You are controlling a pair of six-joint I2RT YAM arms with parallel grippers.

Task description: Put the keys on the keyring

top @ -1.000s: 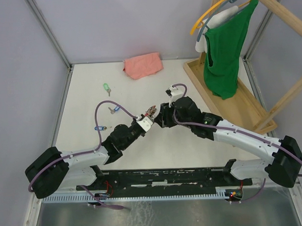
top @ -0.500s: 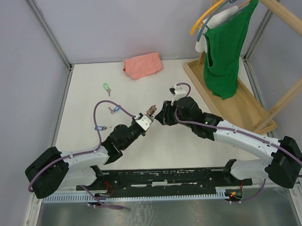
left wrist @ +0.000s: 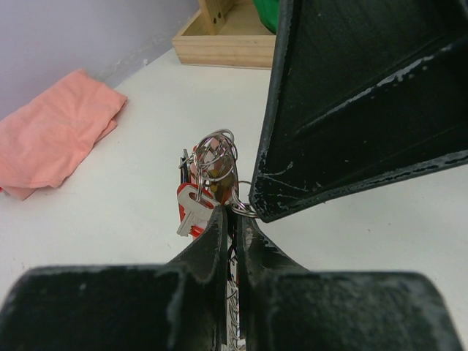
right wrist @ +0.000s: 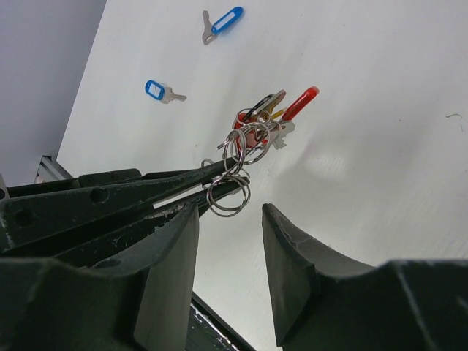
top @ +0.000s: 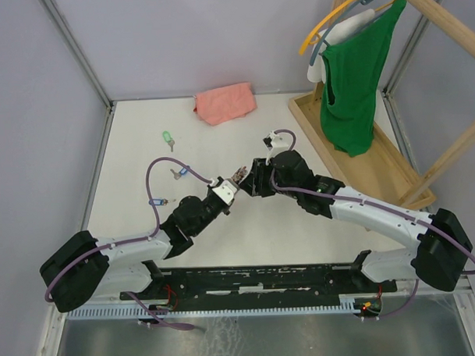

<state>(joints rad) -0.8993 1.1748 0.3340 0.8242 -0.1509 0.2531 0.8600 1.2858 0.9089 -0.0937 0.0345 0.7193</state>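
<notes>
The white table [top: 131, 150] carries only a few loose things. A crumpled pink cloth [top: 225, 103] lies at its far edge. On the left side a green-headed key [top: 167, 139] lies alone. Nearer lie a blue-headed key [top: 177, 173] and a blue-tagged key [top: 157, 202], apart from each other. The wooden base [top: 381, 169] of a clothes stand runs along the right side.
</notes>
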